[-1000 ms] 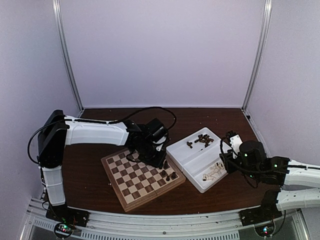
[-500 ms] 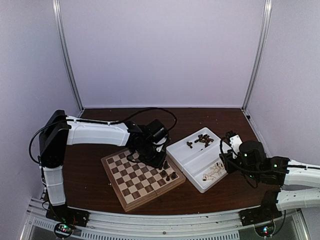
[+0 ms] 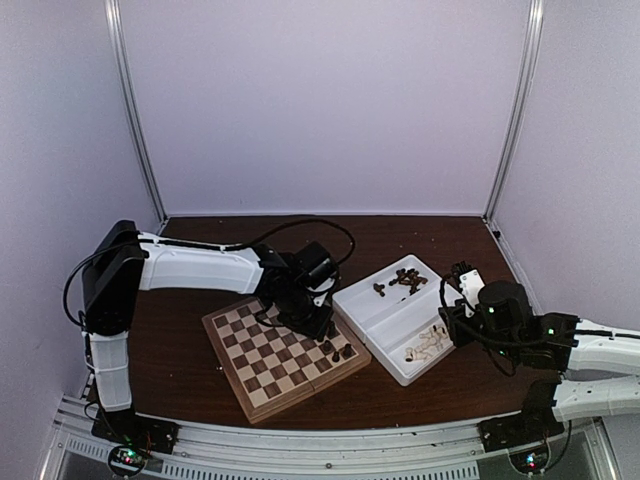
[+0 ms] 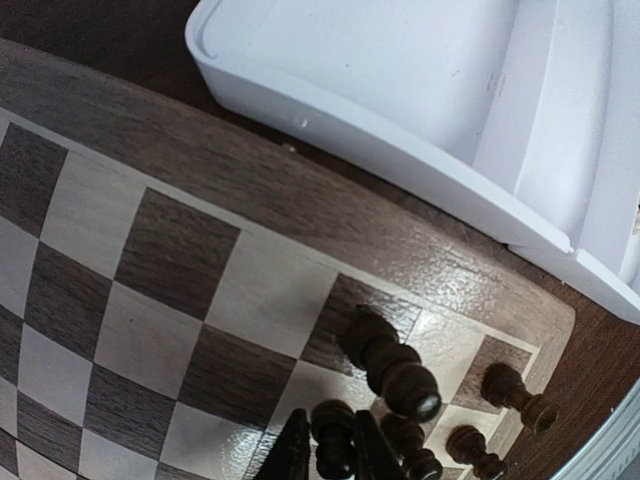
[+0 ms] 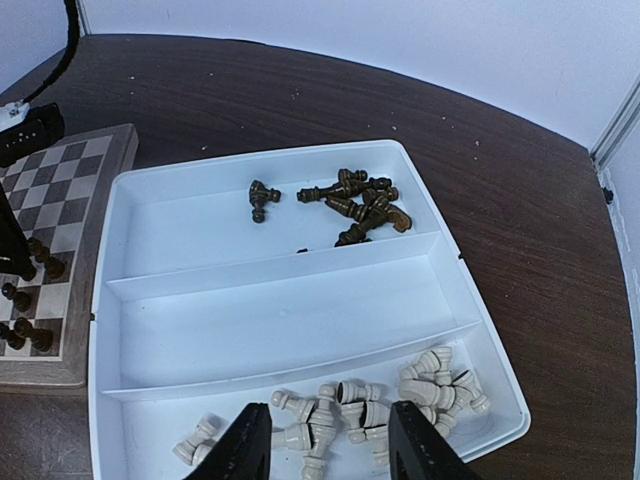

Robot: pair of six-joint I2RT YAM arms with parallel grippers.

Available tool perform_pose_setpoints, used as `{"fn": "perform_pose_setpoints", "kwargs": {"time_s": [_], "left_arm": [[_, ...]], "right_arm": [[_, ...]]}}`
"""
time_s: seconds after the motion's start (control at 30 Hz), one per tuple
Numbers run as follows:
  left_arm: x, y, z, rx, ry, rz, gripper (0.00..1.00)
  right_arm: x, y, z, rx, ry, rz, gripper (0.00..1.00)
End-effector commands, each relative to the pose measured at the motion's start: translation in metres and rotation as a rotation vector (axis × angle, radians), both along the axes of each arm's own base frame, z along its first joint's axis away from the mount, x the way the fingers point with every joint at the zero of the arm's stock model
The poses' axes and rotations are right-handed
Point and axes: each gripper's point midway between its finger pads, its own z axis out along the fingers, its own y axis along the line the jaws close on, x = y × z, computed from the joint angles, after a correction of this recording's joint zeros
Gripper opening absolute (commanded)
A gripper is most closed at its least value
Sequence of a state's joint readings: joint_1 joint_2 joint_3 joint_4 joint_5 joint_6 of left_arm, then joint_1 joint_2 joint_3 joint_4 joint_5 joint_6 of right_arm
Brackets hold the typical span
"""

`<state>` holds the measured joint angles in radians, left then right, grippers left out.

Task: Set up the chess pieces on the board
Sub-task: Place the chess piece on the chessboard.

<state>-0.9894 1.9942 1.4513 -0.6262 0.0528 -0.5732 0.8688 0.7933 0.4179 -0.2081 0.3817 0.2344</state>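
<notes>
The board [image 3: 270, 365] lies left of centre, with several dark chess pieces [image 3: 335, 350] standing by its right corner. My left gripper [image 3: 322, 325] is low over that corner. In the left wrist view its fingers [image 4: 297, 440] press on both sides of a small dark piece [image 4: 334, 455] standing upright on the board [image 4: 170, 250], next to a taller dark piece [image 4: 392, 365]. My right gripper [image 5: 330, 415] hangs open above the cream pieces [image 5: 440, 380] lying in the tray's near compartment, with nothing held.
The white tray [image 3: 385, 310] sits right of the board, touching its edge [image 4: 400, 150]. Loose dark pieces [image 5: 360, 200] lie in its far compartment, one [image 5: 262, 197] lying apart from the heap. The middle compartment [image 5: 300, 310] holds nothing. The left arm's cable loops over the table's back.
The left arm has shifted only slightly, its gripper staying down at the board's right corner. The right arm has not moved.
</notes>
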Motion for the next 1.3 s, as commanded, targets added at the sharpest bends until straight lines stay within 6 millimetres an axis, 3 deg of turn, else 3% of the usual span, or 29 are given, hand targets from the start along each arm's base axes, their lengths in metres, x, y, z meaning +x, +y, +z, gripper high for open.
{"fn": "perform_pose_setpoints", "kwargs": {"time_s": [0.0,0.5,0.77,0.93,1.1,1.27], "left_arm": [[0.006,-0.005,0.004,0.003,-0.029,-0.003,0.19],[0.007,-0.006,0.027,-0.036,-0.055,-0.006,0.27],[0.011,0.007,0.068,-0.047,-0.136,0.014,0.29],[0.004,0.02,0.107,-0.073,-0.167,0.016,0.3],[-0.004,0.043,0.151,-0.131,-0.237,0.037,0.33],[-0.013,0.062,0.168,-0.17,-0.278,0.053,0.37]], "right_arm": [[0.002,0.001,0.0,0.003,-0.004,-0.001,0.43],[0.002,0.002,-0.001,-0.001,0.001,0.0,0.43],[0.002,0.003,-0.002,-0.007,0.006,0.005,0.43],[0.006,0.004,0.011,0.006,0.005,-0.009,0.43],[0.02,0.023,0.043,0.062,0.064,0.001,0.42],[0.041,0.05,0.055,0.063,0.161,0.029,0.4]]}}
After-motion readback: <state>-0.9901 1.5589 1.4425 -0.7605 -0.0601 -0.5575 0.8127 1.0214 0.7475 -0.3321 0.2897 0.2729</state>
